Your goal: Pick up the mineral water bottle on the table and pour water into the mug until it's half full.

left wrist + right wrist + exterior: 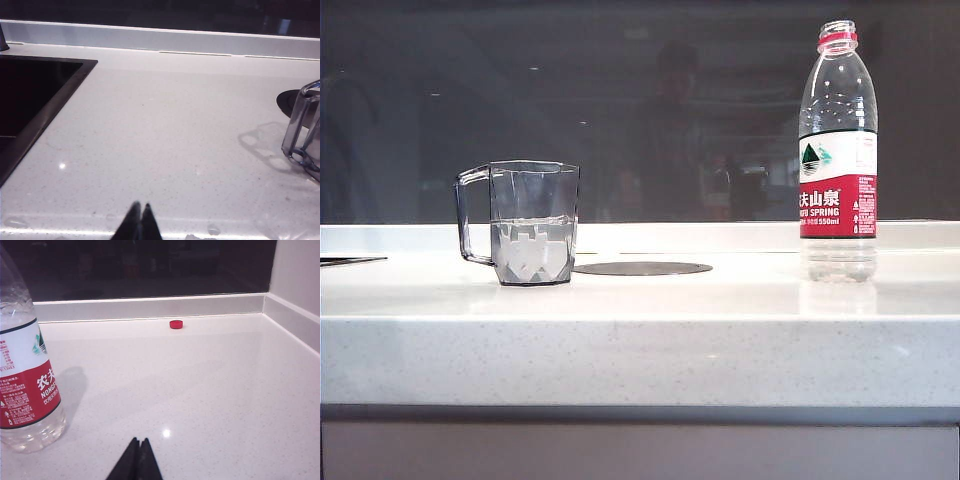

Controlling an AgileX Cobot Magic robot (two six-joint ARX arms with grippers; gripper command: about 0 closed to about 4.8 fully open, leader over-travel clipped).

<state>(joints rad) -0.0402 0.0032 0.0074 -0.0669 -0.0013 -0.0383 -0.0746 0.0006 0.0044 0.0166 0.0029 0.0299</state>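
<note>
The mineral water bottle [838, 150] stands upright and uncapped on the right of the table [640, 350], with only a little water [837, 260] at its bottom. In the right wrist view the bottle [25, 375] is close beside my right gripper [139, 441], which is shut and empty. The grey-tinted mug [525, 222] stands on the left with water [531, 250] filling its lower part, its handle pointing left. My left gripper [141, 205] is shut and empty above the counter, with the mug's edge [305, 145] off to one side. Neither gripper shows in the exterior view.
A red bottle cap [176, 324] lies near the back ledge. A dark round disc [642, 268] is set in the counter behind the mug. A black sink [30, 100] opens into the counter beside the left gripper. A side wall [295, 290] closes the right end.
</note>
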